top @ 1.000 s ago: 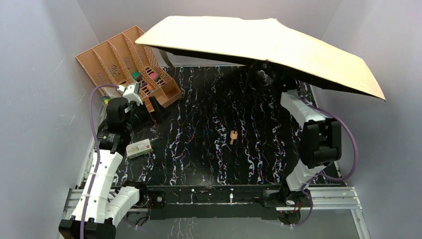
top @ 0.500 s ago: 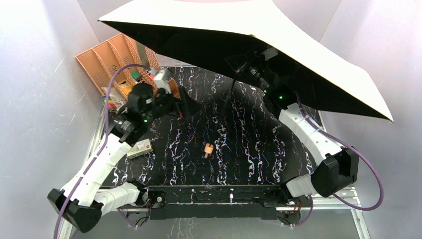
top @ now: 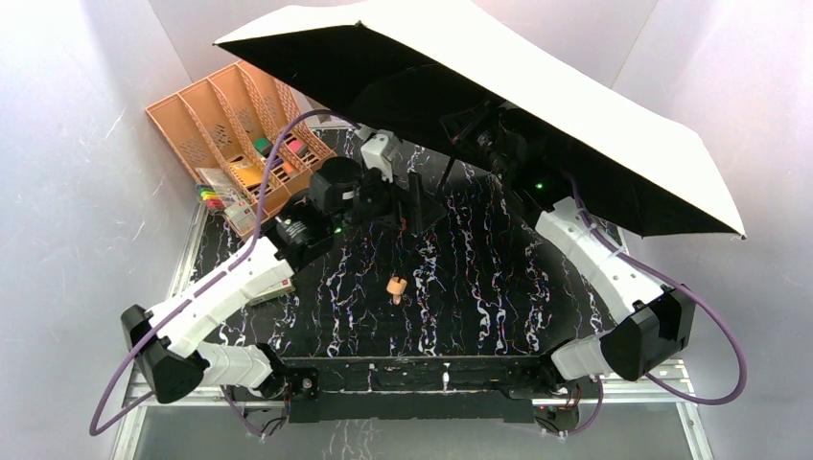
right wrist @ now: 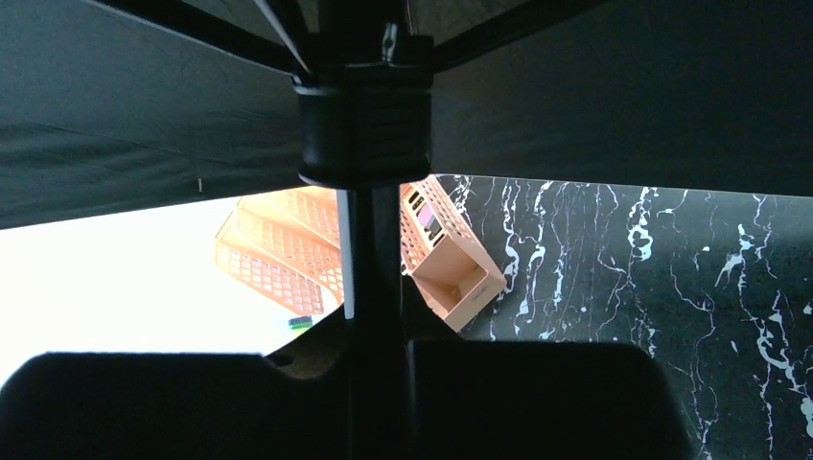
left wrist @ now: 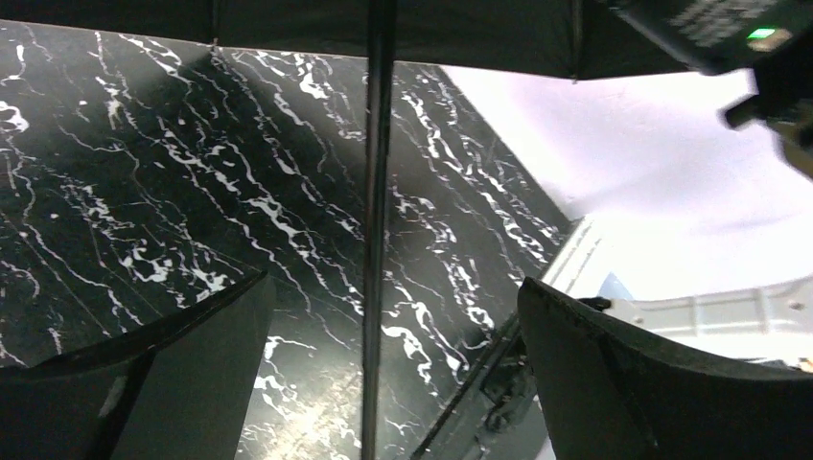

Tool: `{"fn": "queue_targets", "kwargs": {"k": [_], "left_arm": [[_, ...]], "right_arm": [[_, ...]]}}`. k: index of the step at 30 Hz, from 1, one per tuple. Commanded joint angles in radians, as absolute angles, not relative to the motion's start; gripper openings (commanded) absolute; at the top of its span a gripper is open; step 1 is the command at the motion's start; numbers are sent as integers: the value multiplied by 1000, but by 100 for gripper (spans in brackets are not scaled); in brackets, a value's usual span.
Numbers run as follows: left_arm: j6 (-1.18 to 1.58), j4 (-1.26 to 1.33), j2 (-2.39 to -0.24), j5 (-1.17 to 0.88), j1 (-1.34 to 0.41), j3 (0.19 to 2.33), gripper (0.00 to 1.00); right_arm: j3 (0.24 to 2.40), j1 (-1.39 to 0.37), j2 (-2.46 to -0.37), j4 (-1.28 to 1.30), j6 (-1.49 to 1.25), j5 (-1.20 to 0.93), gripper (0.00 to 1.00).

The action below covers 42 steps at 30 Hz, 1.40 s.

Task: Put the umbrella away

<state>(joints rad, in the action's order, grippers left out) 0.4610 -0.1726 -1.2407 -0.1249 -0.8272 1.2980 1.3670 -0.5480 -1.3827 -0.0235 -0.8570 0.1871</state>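
The right gripper [right wrist: 376, 345] is clamped on the umbrella's dark shaft [right wrist: 374, 259], just below the sliding collar [right wrist: 364, 125] where the ribs meet, and holds the whole thing in the air. The left gripper [left wrist: 393, 287] has its jaws wide apart. In its wrist view the shaft runs between the two fingers [left wrist: 192, 355] and touches neither.

The umbrella [top: 537, 86] is fully open, its pale canopy tilted over the far right part of the table [top: 499, 307]. Its tan handle [top: 396, 286] hangs low over the middle of the table. The orange file tray [top: 206, 120] sits at the far left corner, well apart.

As I judge it, the task is at an early stage. The umbrella is lifted and steadied, but the canopy is not yet collapsed, nothing is folded or strapped, and it is not stowed anywhere.
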Motion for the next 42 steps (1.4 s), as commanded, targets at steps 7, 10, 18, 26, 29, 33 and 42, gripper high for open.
{"fn": "queue_targets", "kwargs": {"k": [7, 10, 18, 26, 29, 33, 42], "left_arm": [[336, -128, -1403, -14, -836, 1409, 89], [322, -117, -1450, -14, -837, 1455, 83], [299, -107, -1537, -14, -838, 1533, 59], [311, -119, -1528, -21, -838, 1505, 19], [323, -130, -1506, -20, -837, 1486, 0], [368, -135, -1460, -16, -837, 1455, 0], [450, -136, -1407, -88, -837, 1420, 0]], "right_arm": [[1397, -566, -1330, -70, -877, 146, 0], [1386, -571, -1326, -72, -886, 127, 0], [1365, -576, -1315, -73, -904, 99, 0], [1327, -576, -1279, -77, -895, 111, 0], [1301, -577, -1260, -97, -885, 106, 11], [1200, -575, -1195, -215, -857, 99, 43], [930, -527, -1085, -555, -882, 48, 83]]}}
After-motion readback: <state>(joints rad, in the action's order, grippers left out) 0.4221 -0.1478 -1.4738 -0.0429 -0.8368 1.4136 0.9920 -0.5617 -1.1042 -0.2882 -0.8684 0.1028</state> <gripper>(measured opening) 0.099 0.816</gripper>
